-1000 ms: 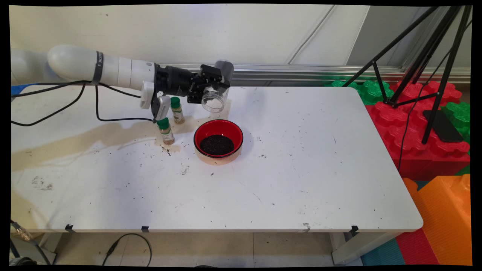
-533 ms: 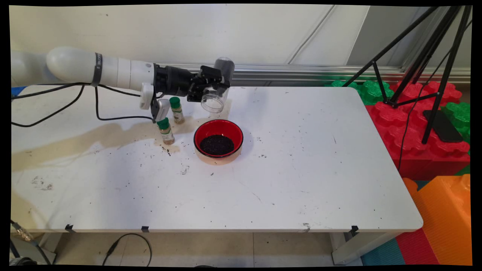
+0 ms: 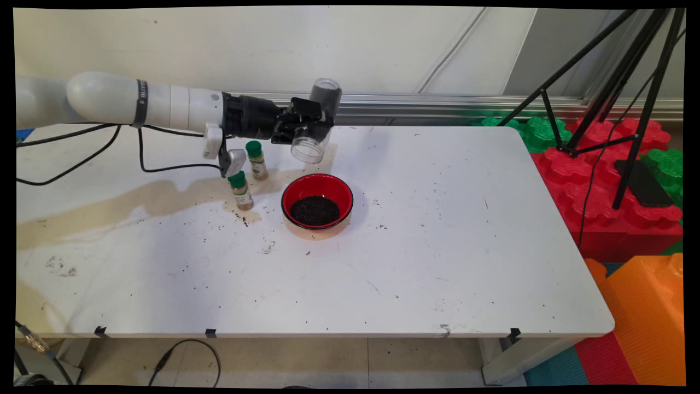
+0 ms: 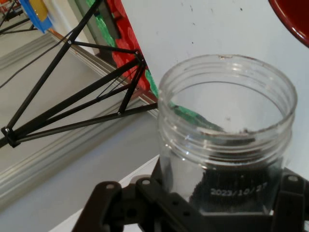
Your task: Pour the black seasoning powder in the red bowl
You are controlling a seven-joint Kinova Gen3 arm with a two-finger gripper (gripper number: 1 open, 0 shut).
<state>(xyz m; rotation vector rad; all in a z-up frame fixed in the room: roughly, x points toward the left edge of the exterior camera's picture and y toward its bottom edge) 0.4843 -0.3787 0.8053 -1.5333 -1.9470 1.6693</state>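
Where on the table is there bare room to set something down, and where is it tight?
The white table is bare right of the red bowl of dark grains and along the whole near edge. It is crowded at the far left: two green-capped spice bottles stand beside the bowl, and the tool holds a clear plastic jar, tilted, to the right of them.

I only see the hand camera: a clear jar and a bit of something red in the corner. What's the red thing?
Observer: A red bowl on the table, with black grains in it.
Child: Is my jar over it?
Observer: Not quite. The hand holds the jar tilted, mouth down, above the table just behind the bowl.
Child: Anything else near?
Observer: Two green-capped bottles stand left of the bowl.
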